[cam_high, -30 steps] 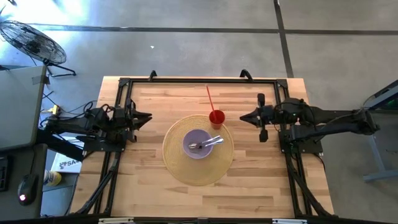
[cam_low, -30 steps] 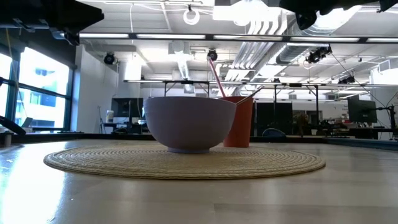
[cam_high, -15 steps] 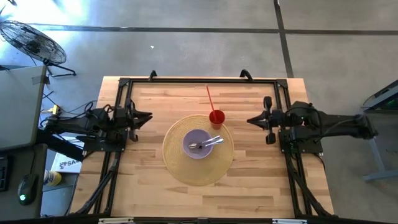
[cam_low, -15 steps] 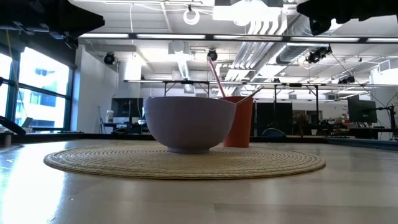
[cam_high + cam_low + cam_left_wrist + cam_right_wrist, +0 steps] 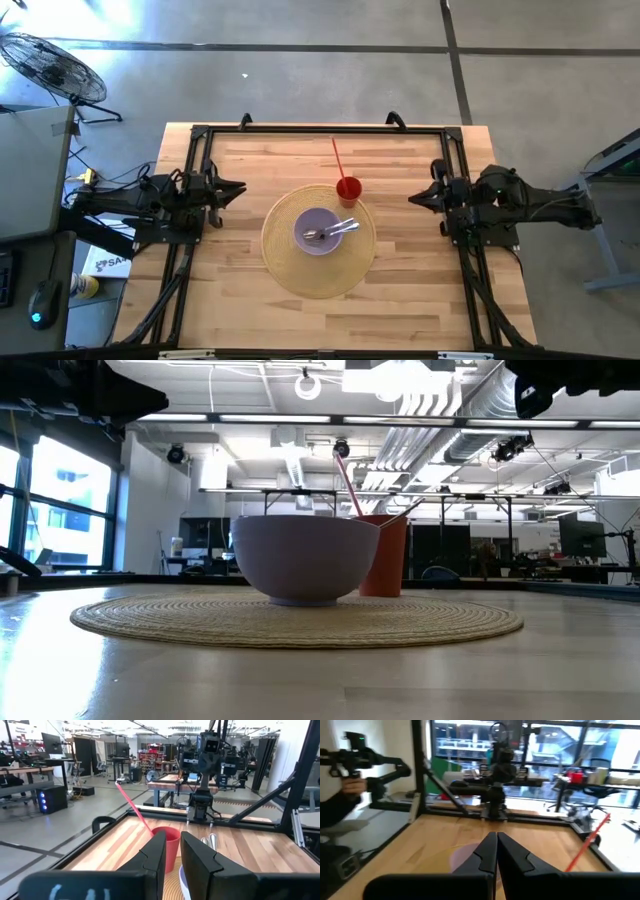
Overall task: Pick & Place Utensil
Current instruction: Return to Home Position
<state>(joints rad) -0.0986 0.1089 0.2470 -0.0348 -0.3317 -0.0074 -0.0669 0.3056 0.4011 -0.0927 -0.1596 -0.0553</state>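
A lavender bowl [image 5: 318, 231] stands on a round woven mat [image 5: 290, 270] at the table's middle. A metal spoon and fork [image 5: 333, 231] lie in the bowl, with their handles resting on its rim toward the right; the handles show above the rim [image 5: 400, 515]. A red cup [image 5: 348, 189] with a pink straw [image 5: 337, 160] stands on the mat's far edge. My left gripper [image 5: 240, 188] waits left of the mat, with its fingers [image 5: 172, 852] a little open. My right gripper [image 5: 411, 199] hovers right of the mat, shut [image 5: 496, 845] and empty.
A black frame [image 5: 320, 129] runs along the table's far edge and down both sides under the arms. Bare wood lies near the front edge [image 5: 320, 320]. A person's arm with a hand-held device [image 5: 350, 775] shows beyond the table in the right wrist view.
My right arm has drawn back from the cup toward the table's right edge and slightly toward the near edge, its gripper staying shut. The bowl, the utensils and the cup have kept still; my left arm has sunk slightly.
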